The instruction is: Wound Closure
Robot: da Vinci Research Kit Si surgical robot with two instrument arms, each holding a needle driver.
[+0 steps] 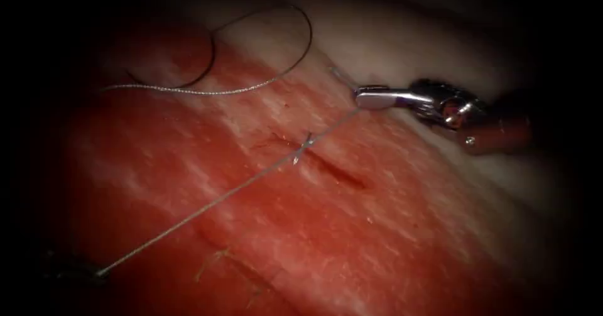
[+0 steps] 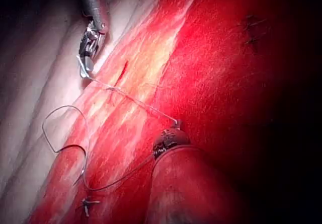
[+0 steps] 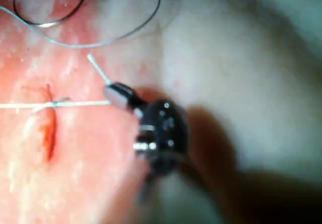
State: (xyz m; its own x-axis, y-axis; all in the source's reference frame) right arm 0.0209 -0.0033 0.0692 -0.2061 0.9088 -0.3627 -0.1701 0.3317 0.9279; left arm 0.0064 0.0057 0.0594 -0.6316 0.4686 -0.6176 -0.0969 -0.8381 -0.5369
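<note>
The tissue [image 1: 389, 228] has a short cut [image 1: 333, 168]. A taut thread [image 1: 207, 206] crosses it, with a knot [image 1: 303, 147] sitting over the cut. My right tool [image 1: 359, 97] is on the right side of the cut, jaws shut on one end of that thread, and a short tail [image 3: 96, 68] sticks out beyond them. At the lower left, in shadow, my left tool [image 2: 176, 126] is shut on the other end. The dark curved needle [image 1: 204, 71] lies free on the tissue at the far left of the cut, held by neither tool, with slack thread [image 1: 295, 58] looping from it.
Cut thread ends of an earlier stitch [image 1: 217, 256] stand up from the tissue nearer the front. Pale fat [image 1: 402, 39] borders the red surface behind the right tool. Another finished stitch [image 2: 250, 27] shows in the left wrist view.
</note>
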